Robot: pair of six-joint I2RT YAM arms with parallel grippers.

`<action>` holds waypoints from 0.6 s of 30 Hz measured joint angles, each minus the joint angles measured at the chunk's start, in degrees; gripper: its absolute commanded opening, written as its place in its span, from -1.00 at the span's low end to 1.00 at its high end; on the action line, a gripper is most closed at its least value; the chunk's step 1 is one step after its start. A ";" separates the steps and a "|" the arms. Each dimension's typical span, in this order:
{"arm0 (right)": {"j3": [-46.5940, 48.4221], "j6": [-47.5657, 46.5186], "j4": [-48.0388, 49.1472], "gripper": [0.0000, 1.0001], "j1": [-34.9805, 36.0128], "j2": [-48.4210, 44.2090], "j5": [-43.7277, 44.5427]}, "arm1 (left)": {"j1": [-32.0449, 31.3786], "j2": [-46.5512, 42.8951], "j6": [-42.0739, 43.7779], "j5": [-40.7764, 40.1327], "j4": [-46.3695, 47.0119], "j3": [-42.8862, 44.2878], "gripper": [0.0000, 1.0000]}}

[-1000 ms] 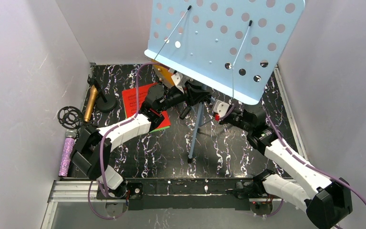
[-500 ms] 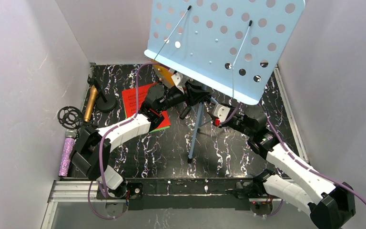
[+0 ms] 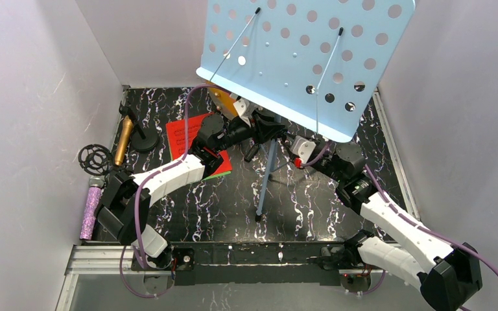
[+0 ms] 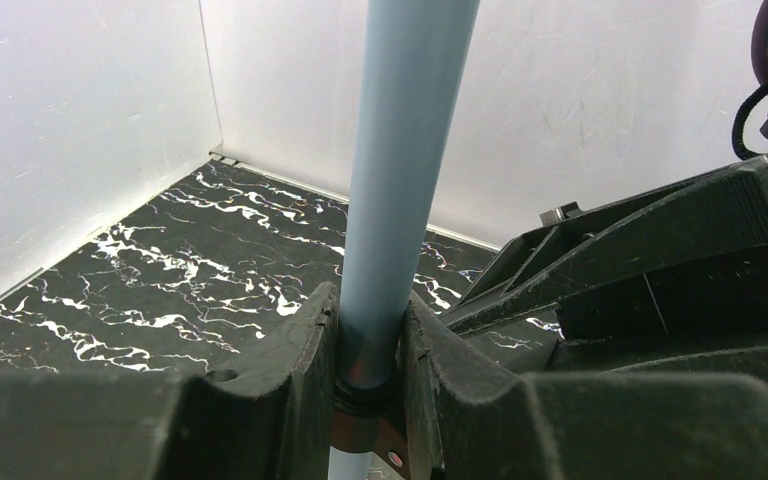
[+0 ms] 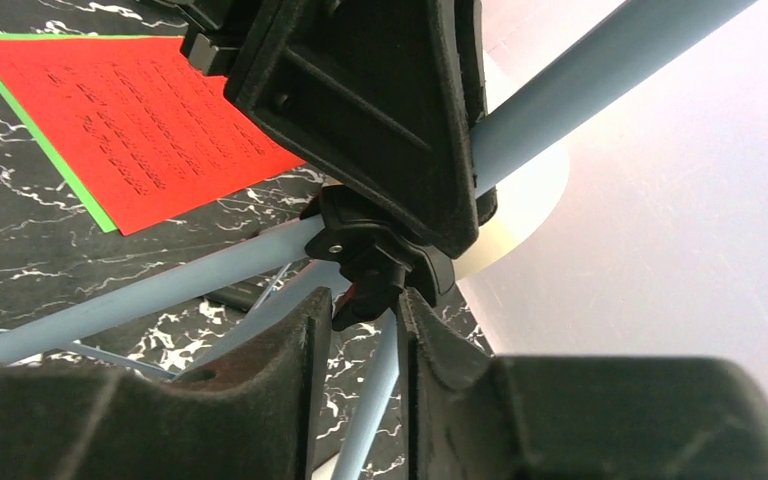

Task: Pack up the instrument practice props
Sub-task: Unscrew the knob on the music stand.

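Note:
The pale-blue perforated sheet-music tripod (image 3: pixel 305 58) stands mid-table, its desk tilted over both grippers. My left gripper (image 3: pixel 267 129) is shut on its pole (image 4: pixel 400 200), which fills the gap between the pads (image 4: pixel 370 310). My right gripper (image 3: pixel 290 144) has come in from the right at the hub where the legs meet. Its jaws stand apart (image 5: pixel 365 310) with the end of the hub's black knob (image 5: pixel 380 265) between the fingertips. The red music sheet (image 3: pixel 185 133) lies on a green one (image 5: pixel 60 165) left of the stand.
A gold microphone (image 3: pixel 124 139) with a black stand base (image 3: pixel 144 141) lies at the far left, beside a round black mic tripod (image 3: pixel 93 157) and the purple microphone (image 3: pixel 91 207). An orange-and-cream drum (image 3: pixel 222 100) shows under the desk. White walls enclose three sides.
My right gripper moved up a little at the tripod's hub and opened from shut. The left gripper kept its hold on the pole.

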 measured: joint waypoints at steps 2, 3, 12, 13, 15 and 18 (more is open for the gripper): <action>0.11 -0.76 0.24 -0.38 -0.13 0.31 0.00 | 0.00 0.00 0.00 0.00 -0.02 0.00 -1.00; 0.22 -1.09 0.22 -0.41 -0.17 0.50 -0.07 | 0.02 0.00 0.04 -0.02 -0.04 0.00 -1.00; 1.64 -3.96 0.50 -0.85 -0.39 2.86 -1.33 | 0.74 0.00 0.09 -0.26 -0.26 0.09 -1.00; 1.90 -4.55 0.20 -0.95 -0.39 3.08 -1.49 | 0.81 0.00 0.09 -0.33 -0.26 0.09 -1.00; 2.36 -6.25 -0.76 -0.97 -0.33 3.21 -1.51 | 0.90 0.00 0.09 -0.37 -0.28 0.09 -1.00; 3.02 -10.05 -2.71 -0.97 0.42 3.21 -0.37 | 0.90 0.00 0.11 -0.42 -0.28 0.09 -1.00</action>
